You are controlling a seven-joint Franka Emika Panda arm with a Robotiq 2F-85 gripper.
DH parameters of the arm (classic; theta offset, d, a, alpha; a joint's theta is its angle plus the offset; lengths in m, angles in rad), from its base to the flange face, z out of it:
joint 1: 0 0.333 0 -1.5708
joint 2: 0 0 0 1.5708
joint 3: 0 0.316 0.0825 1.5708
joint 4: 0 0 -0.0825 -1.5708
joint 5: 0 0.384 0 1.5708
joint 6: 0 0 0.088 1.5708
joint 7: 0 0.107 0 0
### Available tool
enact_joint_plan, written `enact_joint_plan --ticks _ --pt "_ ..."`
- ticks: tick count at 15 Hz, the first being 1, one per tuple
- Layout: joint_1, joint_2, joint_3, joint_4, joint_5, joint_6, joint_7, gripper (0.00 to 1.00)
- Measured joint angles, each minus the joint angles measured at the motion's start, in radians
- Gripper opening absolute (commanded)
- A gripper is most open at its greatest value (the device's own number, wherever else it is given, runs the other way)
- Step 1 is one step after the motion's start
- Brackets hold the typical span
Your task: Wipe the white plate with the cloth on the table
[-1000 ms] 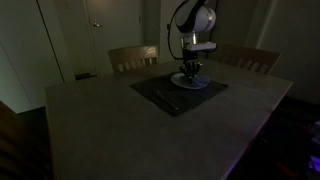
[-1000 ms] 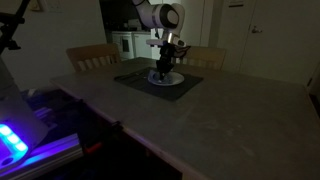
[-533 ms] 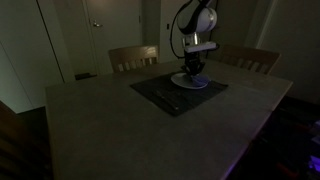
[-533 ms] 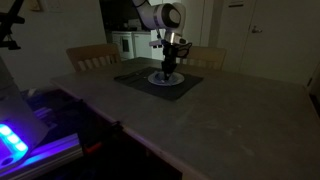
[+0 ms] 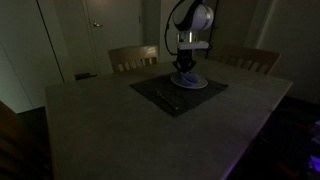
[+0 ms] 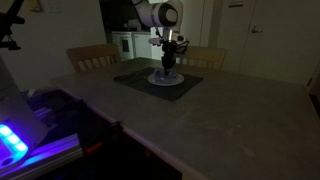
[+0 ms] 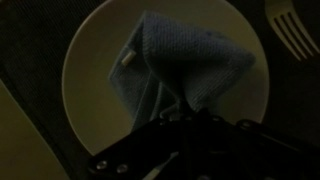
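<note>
The white plate [image 5: 194, 84] [image 6: 166, 80] lies on a dark placemat [image 5: 160, 92] at the far side of the table [image 5: 130, 130]. My gripper [image 5: 186, 68] [image 6: 168, 66] hangs just above the plate. In the wrist view the bluish-grey cloth [image 7: 185, 62] is spread in a peak over the plate [image 7: 92, 75], and its lower end runs into my dark jaws [image 7: 166, 113], which are shut on it. The cloth's far part seems to rest on the plate.
A fork [image 7: 290, 34] lies on the placemat beside the plate. More cutlery [image 5: 166, 99] lies on the placemat's near side. Two wooden chairs [image 5: 133, 57] [image 5: 247, 59] stand behind the table. A lit device [image 6: 18, 140] is at the near table corner.
My gripper has shifted over the plate and has risen slightly with the cloth in it. The plate has stayed in place.
</note>
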Motion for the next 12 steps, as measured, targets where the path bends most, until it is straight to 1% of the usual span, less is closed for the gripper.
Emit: enact_joint_plan --ticks 2,9,12 --pt "0.017 -0.003 0.015 0.021 -0.003 0.016 -0.022 0.02" --pt "0.109 0.001 0.05 0.087 -0.042 0.018 -0.072 0.02" --pt "0.126 0.009 0.075 0.094 -0.044 0.014 -0.116 0.02"
